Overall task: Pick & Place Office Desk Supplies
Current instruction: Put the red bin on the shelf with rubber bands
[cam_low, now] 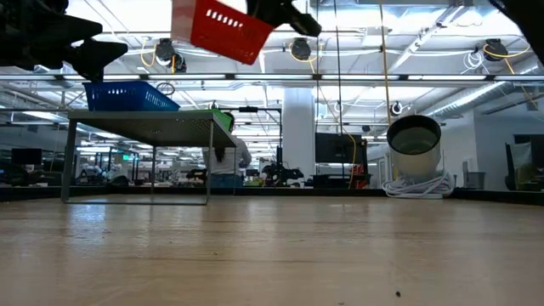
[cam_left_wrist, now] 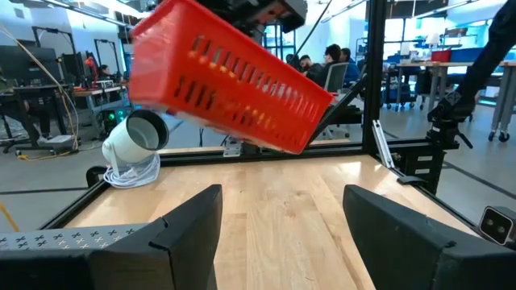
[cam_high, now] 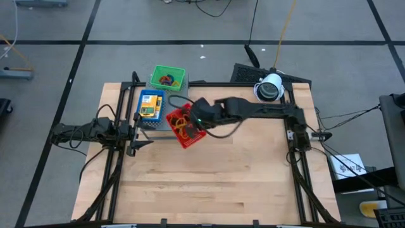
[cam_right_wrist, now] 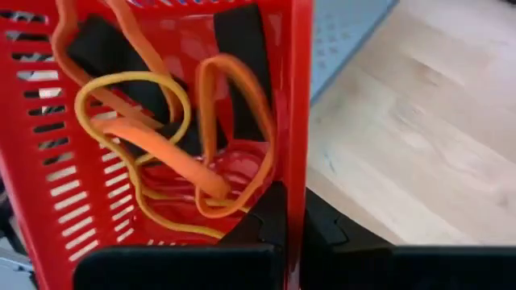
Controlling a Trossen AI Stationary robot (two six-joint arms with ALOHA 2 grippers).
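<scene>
A red slotted basket [cam_high: 184, 127] hangs tilted in the air near the table's far left, high up in the low view [cam_low: 223, 30]. Orange and yellow rubber-band loops [cam_right_wrist: 173, 137] lie inside it. My right gripper [cam_right_wrist: 294, 234] is shut on its wall. Behind it, a blue basket [cam_high: 150, 104] with yellow-orange packets stands on the grey perforated metal box [cam_high: 158, 122]. A green basket [cam_high: 168, 78] with coloured loops sits farther back. My left gripper [cam_left_wrist: 282, 234] waits open at the table's left edge, pointing level at the red basket [cam_left_wrist: 234, 89]. My right gripper pinches one side wall of the red basket at its rim [cam_right_wrist: 300, 145], one finger inside and one outside. It comes slanting down from the table's right side. The basket is lifted clear of the table and the box and tilts in the hold.
A white round camera on its coiled cable [cam_high: 271, 87] stands at the far right of the table. Black frame rails run along the left [cam_high: 120, 145] and right [cam_high: 297, 152] edges. The bare wooden top [cam_high: 215, 183] stretches across the near half.
</scene>
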